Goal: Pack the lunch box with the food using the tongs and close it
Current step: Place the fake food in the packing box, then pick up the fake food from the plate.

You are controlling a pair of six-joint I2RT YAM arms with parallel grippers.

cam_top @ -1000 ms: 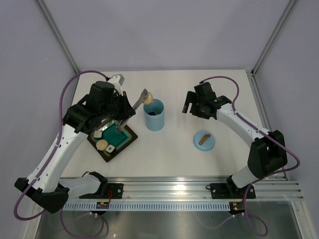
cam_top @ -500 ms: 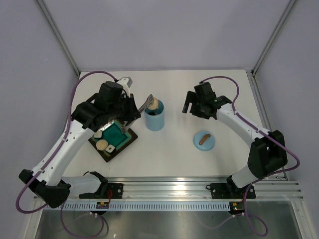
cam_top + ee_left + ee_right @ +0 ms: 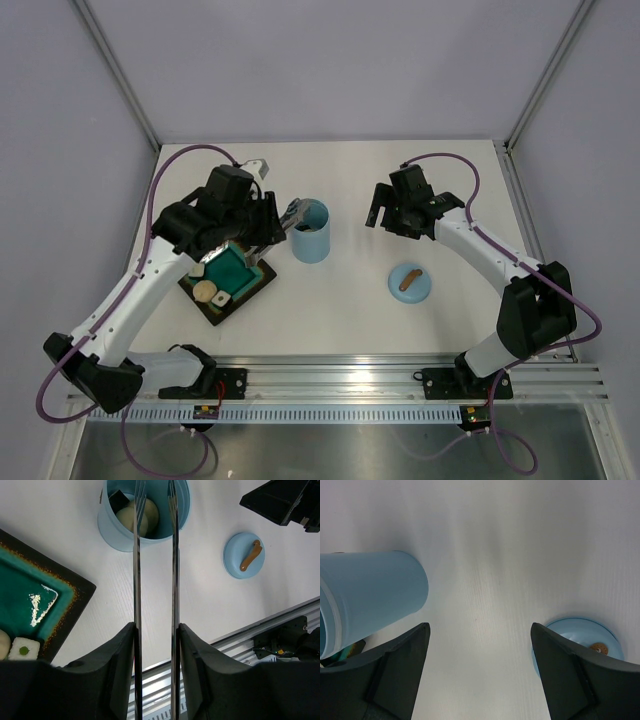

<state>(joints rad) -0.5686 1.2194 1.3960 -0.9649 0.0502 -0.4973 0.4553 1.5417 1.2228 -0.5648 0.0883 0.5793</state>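
Gripping the tongs [image 3: 136, 580], whose tips stand parted over the lunch box [image 3: 112, 527], the left gripper [image 3: 155, 630] is half-closed; the right gripper [image 3: 479, 630], right of the box, gapes wide and empty.

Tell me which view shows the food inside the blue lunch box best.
The left wrist view: it looks down into the lunch box, where a beige disc lies beside a dark piece. The top external view shows only a dark inside; the right wrist view only the outer wall.
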